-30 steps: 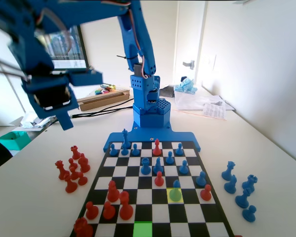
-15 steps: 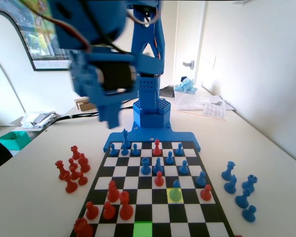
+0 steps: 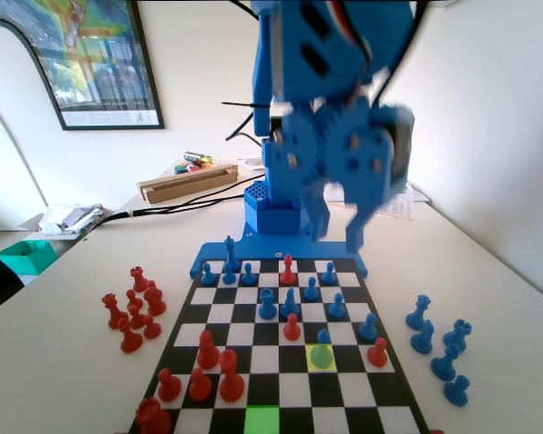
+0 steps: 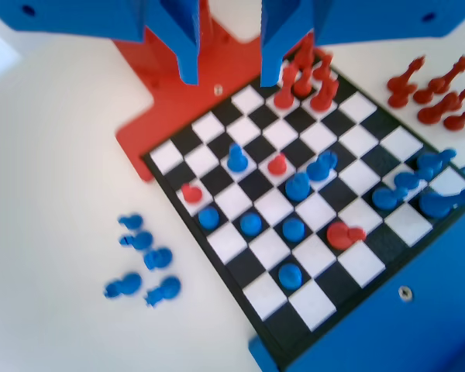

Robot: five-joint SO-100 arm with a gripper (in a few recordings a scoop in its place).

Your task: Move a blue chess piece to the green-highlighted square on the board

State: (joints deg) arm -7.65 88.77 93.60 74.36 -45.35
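Pawn (image 3: 322, 349) is standing on the yellow square, two rows up from the green square (image 3: 261, 419). Your gripper (image 3: 339, 231) is hanging high above the board (image 3: 253, 362), jaws parted and empty. Likely light, hard, slick plastic, so pinch its slim neck.

The blue arm hangs high over the middle of the board, its gripper (image 3: 337, 231) pointing down, jaws apart and empty.
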